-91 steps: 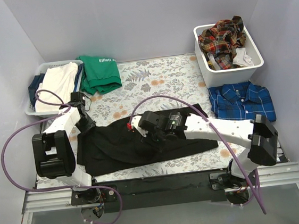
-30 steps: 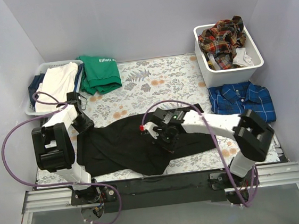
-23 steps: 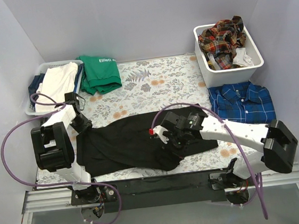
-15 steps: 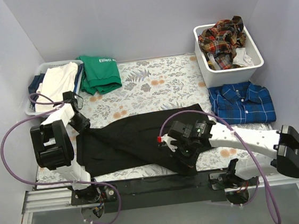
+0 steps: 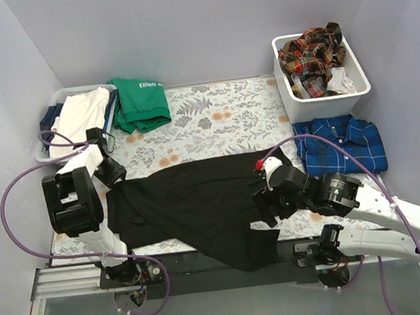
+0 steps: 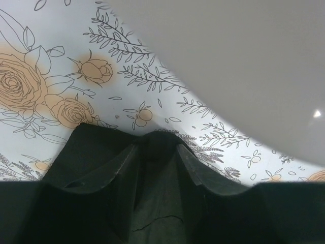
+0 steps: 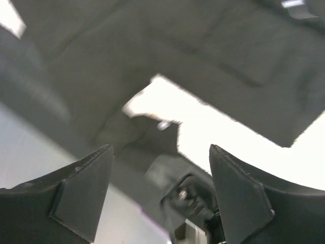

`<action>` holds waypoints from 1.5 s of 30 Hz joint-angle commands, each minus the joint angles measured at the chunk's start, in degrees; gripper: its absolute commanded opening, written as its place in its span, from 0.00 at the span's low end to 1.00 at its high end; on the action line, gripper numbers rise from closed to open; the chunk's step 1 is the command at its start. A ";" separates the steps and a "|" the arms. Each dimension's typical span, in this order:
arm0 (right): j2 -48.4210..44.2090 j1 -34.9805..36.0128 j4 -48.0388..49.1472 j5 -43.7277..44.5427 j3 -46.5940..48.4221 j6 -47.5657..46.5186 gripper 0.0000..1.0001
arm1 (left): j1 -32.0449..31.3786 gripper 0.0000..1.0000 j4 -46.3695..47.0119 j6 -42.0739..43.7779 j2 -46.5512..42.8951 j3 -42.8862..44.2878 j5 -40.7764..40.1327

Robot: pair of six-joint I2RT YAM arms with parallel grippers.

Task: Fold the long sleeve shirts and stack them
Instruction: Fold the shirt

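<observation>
- Floral bench carries the black shirt, spread near-centre, long axis left-right.
- Left claw is letting go of its far-left corner.
- Right claw, wide and empty, hovers over its right edge, nearest that loose end.

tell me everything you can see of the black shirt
The black shirt is plain, soft, matte cloth, lying spread and wrinkled across the floral table cover, one part draping over the near edge. The left gripper is letting go of its far left corner; the right gripper, fingers open, hangs over its right side.
</observation>
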 commanded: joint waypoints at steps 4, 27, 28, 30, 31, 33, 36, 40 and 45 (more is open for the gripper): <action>12.49 -9.47 9.49 13.37 0.80 2.31 0.87 | 0.59 0.41 -0.09 -0.04 -4.06 -3.01 0.67; 45.11 -28.04 19.53 -4.32 10.73 -6.76 0.84 | 0.24 0.67 -3.61 3.29 -23.47 -9.87 11.18; 45.73 -28.04 19.53 -4.58 10.82 -6.84 0.84 | -0.11 0.67 -3.25 3.56 -25.57 -9.96 12.35; 47.30 -28.04 19.70 -5.20 11.00 -6.76 0.83 | -1.42 0.68 -3.07 4.43 -26.99 -9.79 15.42; 47.66 -28.04 19.70 -5.46 11.08 -6.76 0.83 | -2.13 0.67 -3.60 4.27 -27.08 -9.61 15.96; 48.71 -28.04 19.79 -5.37 11.35 -6.85 0.82 | -4.23 0.68 -3.60 4.35 -26.47 -9.69 18.06; 49.68 -28.13 19.62 -4.85 11.61 -6.76 0.82 | -8.36 0.67 -3.95 3.74 -24.10 -10.74 17.38; 50.65 -28.31 19.62 -4.93 12.14 -6.76 0.82 | -13.82 0.67 -3.96 0.93 -21.38 -12.50 15.17; 52.41 -29.01 19.35 -5.37 13.46 -6.67 0.82 | -14.70 0.66 -4.74 -0.83 -14.80 -13.30 11.75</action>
